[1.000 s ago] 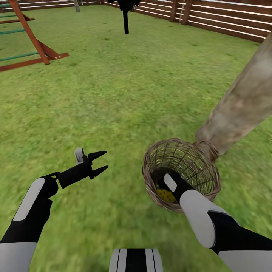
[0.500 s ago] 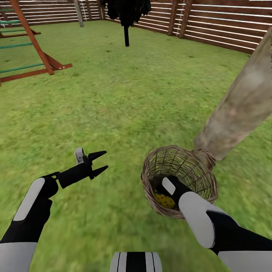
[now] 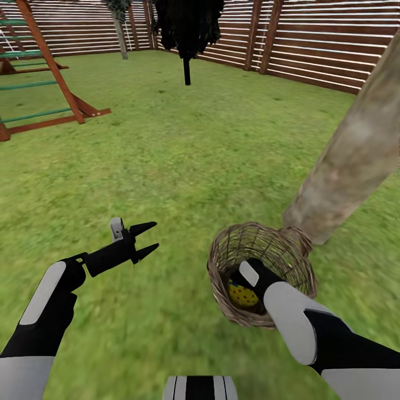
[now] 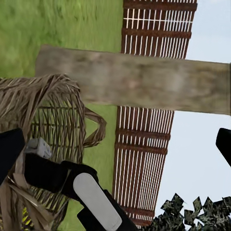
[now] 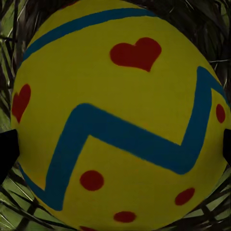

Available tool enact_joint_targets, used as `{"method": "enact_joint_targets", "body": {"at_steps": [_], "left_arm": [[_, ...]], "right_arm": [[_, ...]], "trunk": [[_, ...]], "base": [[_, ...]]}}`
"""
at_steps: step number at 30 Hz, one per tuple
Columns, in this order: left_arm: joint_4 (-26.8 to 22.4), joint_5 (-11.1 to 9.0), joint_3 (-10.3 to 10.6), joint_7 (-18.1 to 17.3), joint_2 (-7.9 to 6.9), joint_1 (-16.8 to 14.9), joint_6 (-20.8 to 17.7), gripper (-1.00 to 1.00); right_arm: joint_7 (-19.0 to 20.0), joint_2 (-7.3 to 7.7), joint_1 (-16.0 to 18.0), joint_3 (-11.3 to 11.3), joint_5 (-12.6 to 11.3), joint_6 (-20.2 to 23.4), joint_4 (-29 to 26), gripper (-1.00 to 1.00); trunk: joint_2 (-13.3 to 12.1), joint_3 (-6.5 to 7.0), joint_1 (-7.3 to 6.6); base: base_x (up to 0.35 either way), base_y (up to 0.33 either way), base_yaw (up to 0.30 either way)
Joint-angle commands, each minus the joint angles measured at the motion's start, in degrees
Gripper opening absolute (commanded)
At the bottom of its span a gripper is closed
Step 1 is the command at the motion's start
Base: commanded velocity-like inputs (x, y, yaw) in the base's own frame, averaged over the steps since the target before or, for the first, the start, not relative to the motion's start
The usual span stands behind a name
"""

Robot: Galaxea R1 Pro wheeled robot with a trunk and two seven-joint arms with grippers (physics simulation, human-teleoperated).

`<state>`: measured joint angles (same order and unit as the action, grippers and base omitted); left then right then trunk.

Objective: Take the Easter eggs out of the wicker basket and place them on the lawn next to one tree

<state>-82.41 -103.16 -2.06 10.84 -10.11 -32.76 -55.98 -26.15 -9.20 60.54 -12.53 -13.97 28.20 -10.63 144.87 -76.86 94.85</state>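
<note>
The wicker basket [image 3: 278, 253] stands upright on the lawn [image 3: 183, 161], its far rim against the foot of the thick pale tree [image 3: 355, 150]. My right arm reaches into its mouth. One yellow Easter egg [image 3: 242, 295] with red dots shows inside, beside my right wrist. In the right wrist view this egg [image 5: 115, 96] sits very close, between the spread fingers of my right gripper [image 5: 115, 151], which is open; touching or not, I cannot tell. Other eggs are hidden. My left gripper [image 3: 156, 234] hovers open and empty over the grass left of the basket [image 4: 43, 120].
A wooden fence [image 3: 328, 50] runs along the back and right. A red-brown climbing frame [image 3: 53, 72] stands at the far left. A thin-trunked black-foliage tree [image 3: 186, 33] stands far ahead. Open grass lies between them and me.
The whole picture has slid downward, showing more fence, so the camera moved. Both arms keep their pose in the picture. The basket sits slightly lower and the egg shows more.
</note>
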Motion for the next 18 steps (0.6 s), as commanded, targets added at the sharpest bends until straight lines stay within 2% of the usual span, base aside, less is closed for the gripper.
{"method": "enact_joint_targets", "body": {"at_steps": [1, 18], "left_arm": [[-0.03, -0.55, -0.05, 0.59, 0.0, -0.01, -0.19, 1.0], [0.06, -0.2, 0.04, 0.62, 0.0, -0.03, -0.19, 1.0]], "right_arm": [[-0.28, -0.03, 0.01, -0.13, -0.36, 0.18, -0.16, -1.0], [-0.19, 0.22, 0.01, 0.13, -0.36, 0.36, -0.31, -1.0]], "trunk": [[0.0, 0.19, -0.03], [-0.23, 3.95, -0.47]], "base": [[0.0, 0.0, 0.0], [0.0, 0.0, 0.0]]}}
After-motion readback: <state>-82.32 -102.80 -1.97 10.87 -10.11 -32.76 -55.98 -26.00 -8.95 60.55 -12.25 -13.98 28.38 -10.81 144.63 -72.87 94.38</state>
